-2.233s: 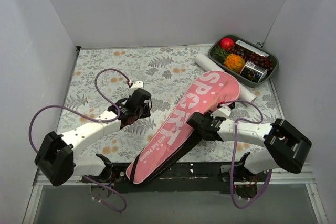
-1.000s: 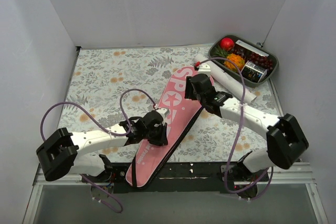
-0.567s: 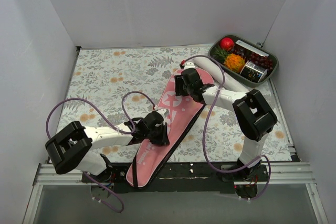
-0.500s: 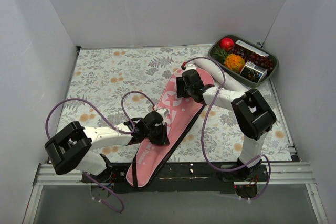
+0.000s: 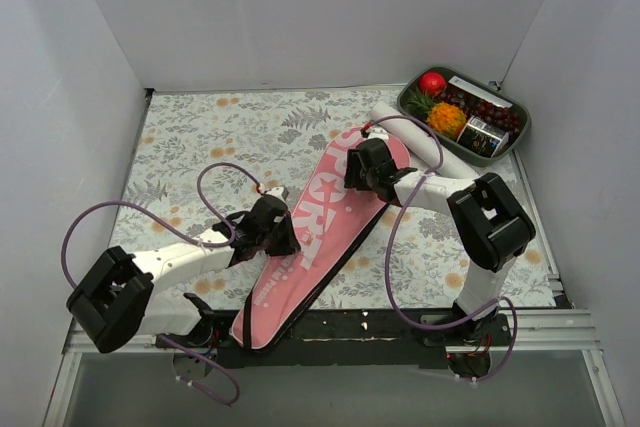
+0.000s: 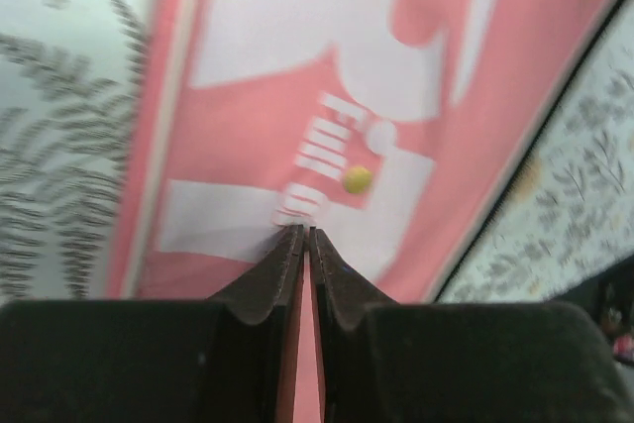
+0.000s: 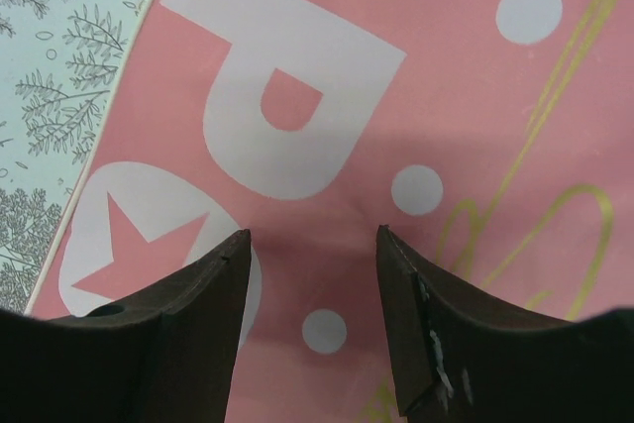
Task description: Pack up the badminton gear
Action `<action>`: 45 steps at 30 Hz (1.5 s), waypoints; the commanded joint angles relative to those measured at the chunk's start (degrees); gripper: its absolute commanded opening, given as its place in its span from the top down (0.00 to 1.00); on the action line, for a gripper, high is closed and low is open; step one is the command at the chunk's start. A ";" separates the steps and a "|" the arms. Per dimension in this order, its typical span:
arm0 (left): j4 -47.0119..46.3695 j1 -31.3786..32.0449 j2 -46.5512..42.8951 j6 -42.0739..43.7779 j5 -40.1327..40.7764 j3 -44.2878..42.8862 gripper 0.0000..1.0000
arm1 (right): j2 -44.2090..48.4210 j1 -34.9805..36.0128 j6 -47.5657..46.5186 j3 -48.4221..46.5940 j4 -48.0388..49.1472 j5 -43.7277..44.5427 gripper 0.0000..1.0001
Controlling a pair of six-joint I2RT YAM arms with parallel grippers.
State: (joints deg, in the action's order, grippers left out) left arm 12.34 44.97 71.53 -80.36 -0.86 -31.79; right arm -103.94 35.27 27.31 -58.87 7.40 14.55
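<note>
From above, my left claw [image 5: 278, 237] sits at the left edge of the pink bag [image 5: 335, 212], about halfway along it. My right claw [image 5: 358, 169] is over the bag's wide head. The long white tube [image 5: 395, 122] lies just beyond my right claw, next to the grey tray [image 5: 517, 139].

At my left wrist, my left claw [image 6: 303, 237] is pinched almost closed, with only a sliver between the tips. The bag [image 6: 258, 136] and its white letters are directly beneath and ahead. I cannot tell whether any fabric is caught.

At my right wrist, my right claw [image 7: 312, 245] is spread wide and holding nothing. The bag [image 7: 466, 96] fills the space under and between my fingers [image 7: 213, 279], and the floral cloth [image 7: 69, 66] lies off to the left.
</note>
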 commanded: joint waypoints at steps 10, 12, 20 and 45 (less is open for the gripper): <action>-0.12 -6.91 2.83 1.61 6.75 -0.99 0.96 | 9.54 -0.29 6.00 12.99 -14.17 2.59 0.37; 0.32 -6.91 1.17 1.69 6.58 -1.17 0.96 | 13.91 -0.20 4.78 13.34 -14.95 3.99 0.35; 2.60 -6.91 -4.64 2.40 5.79 -1.52 0.87 | 26.68 -1.60 -2.96 11.76 -24.88 7.78 0.28; -8.73 -6.65 28.39 8.02 -8.80 -34.21 0.66 | 19.67 -22.52 -32.22 13.87 -10.74 -17.79 0.28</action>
State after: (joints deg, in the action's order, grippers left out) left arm 5.80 38.24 96.16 -73.71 -4.14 -62.19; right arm -81.43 13.72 0.51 -41.78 -4.62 3.11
